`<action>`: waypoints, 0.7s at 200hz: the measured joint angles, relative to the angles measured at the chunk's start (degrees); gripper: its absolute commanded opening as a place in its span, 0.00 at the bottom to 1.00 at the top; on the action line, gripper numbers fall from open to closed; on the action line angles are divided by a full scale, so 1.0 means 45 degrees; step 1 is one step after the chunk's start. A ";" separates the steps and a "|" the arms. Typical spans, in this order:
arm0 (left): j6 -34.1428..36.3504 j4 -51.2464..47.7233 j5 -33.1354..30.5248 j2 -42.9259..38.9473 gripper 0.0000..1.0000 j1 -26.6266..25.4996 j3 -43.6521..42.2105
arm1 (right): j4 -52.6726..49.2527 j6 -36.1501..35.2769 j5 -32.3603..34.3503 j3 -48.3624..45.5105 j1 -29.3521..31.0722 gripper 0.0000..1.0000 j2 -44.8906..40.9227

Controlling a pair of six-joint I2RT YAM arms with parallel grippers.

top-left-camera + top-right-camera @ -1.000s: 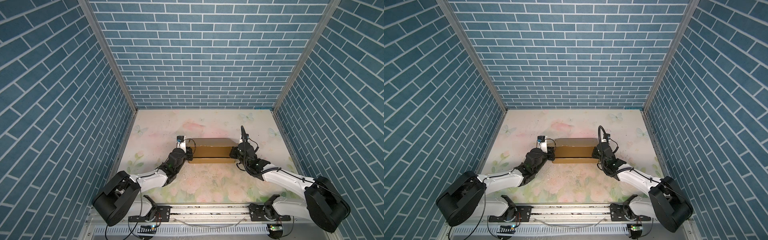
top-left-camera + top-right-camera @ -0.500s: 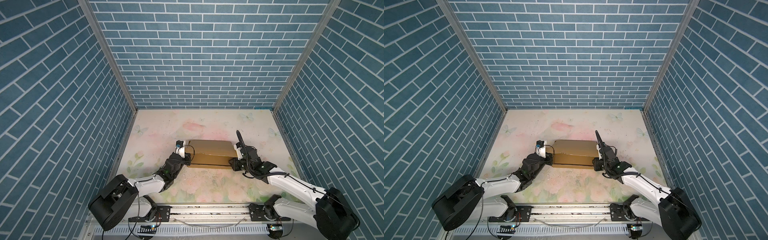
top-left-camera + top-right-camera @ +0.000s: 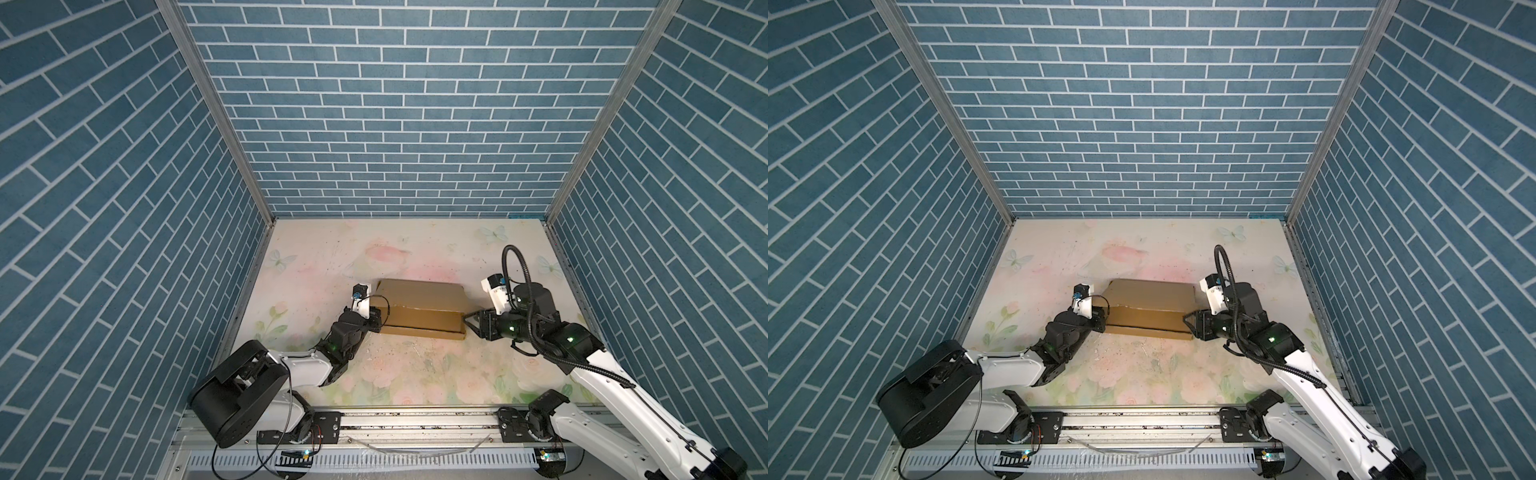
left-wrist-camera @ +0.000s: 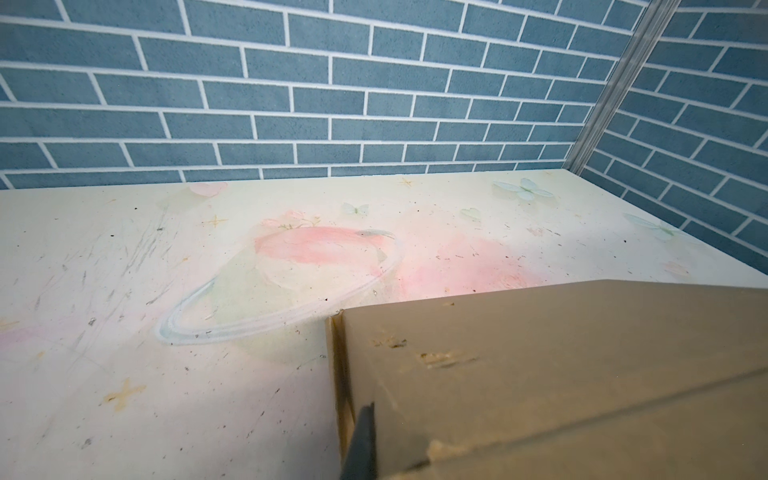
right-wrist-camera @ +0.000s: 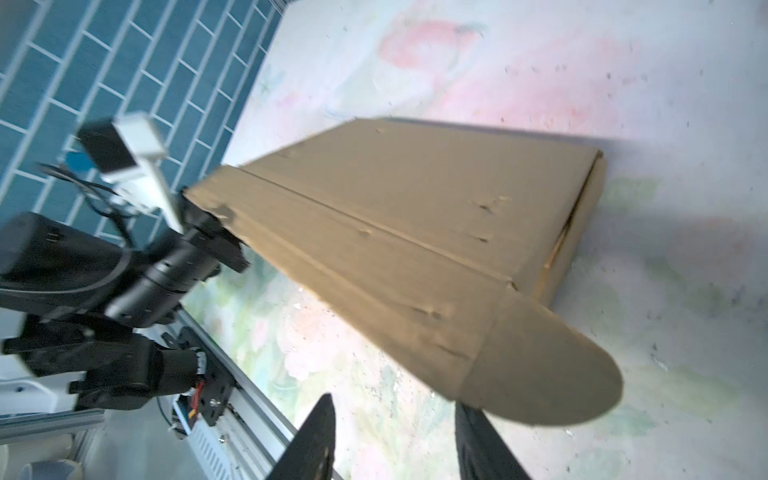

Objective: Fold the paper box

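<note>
Records the paper box (image 3: pixel 419 299) as tan corrugated board folded into a shallow rectangle not yet closed, lid partly raised, skin dented, lying on the middle of the table (image 3: pixel 374 249) in both top views. Notes from the left wrist alone one dark fingertip (image 4: pixel 362 436) against the edge of the left end wall. Notes from the right wrist alone a rounded tab (image 5: pixel 548 374) jutting loose at the front right corner. Finds the left gripper (image 3: pixel 376 322) fully closed at the box's left end; cannot tell any pinch on cardboard. Finds the right gripper (image 5: pixel 395 405) parted, empty, just beside that tab.
</note>
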 measured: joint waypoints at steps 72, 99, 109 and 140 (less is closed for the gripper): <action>0.0505 -0.0019 -0.0165 -0.0355 0.03 -0.0126 -0.0306 | 0.0359 0.0277 0.0641 0.2181 -0.0015 0.37 0.3784; 0.0549 -0.0374 -0.0204 -0.0627 0.09 -0.0228 -0.0306 | 0.1069 0.0573 0.1117 0.2161 0.0869 0.37 0.5226; 0.0510 -0.0831 -0.0204 -0.0855 0.14 -0.0248 -0.0306 | 0.1370 0.0622 0.1219 0.2050 0.1069 0.37 0.5503; 0.0418 -0.3429 -0.0219 -0.2599 0.40 -0.0408 -0.0277 | 0.2152 0.0806 0.1545 0.1205 0.1146 0.37 0.6023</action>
